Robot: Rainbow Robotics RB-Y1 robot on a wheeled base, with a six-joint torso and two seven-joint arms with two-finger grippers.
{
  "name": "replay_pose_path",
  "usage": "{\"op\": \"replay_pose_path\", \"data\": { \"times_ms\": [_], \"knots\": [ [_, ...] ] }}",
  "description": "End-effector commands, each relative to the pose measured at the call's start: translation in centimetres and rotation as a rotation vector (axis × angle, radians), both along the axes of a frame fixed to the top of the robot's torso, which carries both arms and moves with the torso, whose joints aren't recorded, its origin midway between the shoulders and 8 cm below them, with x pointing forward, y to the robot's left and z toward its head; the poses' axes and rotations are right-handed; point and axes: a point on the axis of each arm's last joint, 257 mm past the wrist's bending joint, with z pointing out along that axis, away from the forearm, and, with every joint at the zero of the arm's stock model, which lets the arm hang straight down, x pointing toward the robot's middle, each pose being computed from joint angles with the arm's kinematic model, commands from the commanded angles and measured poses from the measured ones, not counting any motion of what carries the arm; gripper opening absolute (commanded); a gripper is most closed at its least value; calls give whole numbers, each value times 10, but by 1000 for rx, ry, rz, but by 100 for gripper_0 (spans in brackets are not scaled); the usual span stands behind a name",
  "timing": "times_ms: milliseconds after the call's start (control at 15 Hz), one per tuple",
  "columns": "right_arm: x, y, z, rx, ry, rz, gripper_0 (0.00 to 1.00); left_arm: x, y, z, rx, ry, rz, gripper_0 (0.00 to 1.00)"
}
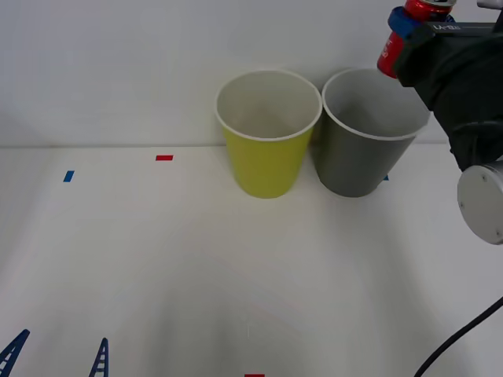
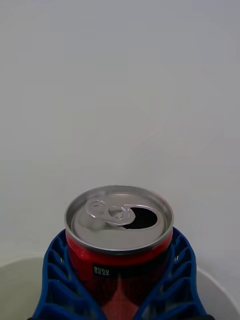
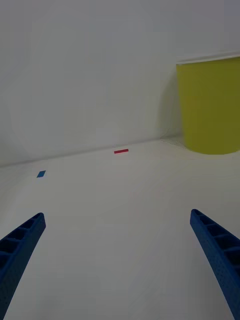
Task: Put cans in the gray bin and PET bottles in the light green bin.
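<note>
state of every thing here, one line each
red can: opened at the tab, upright, gripped off the table above the gray bin's far right rim
right claw: shut on the red can
left claw: open, holding nothing, low over the table
gray bin: upright, nothing seen inside
light green bin: upright, nothing seen inside, close beside the gray bin

A plain white wall (image 1: 118, 71) backs a white table (image 1: 157, 275).
</note>
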Motion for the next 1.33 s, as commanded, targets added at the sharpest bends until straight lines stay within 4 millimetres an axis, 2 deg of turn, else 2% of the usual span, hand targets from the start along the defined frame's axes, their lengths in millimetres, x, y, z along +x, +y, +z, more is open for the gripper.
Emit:
{"op": "replay_pose_path", "data": {
  "times_ms": [67,600,867,1333],
  "knots": [
    [21,-7,-8,-17,2,-24,0,0,0,0,0,0,0,100],
    [73,-24,-38,-35,34,-51,0,0,0,0,0,0,0,100],
    [80,-33,-46,-65,47,-85,0,0,0,0,0,0,0,100],
    [79,-32,-46,-68,43,-85,2,0,0,0,0,0,0,100]
  ]
}}
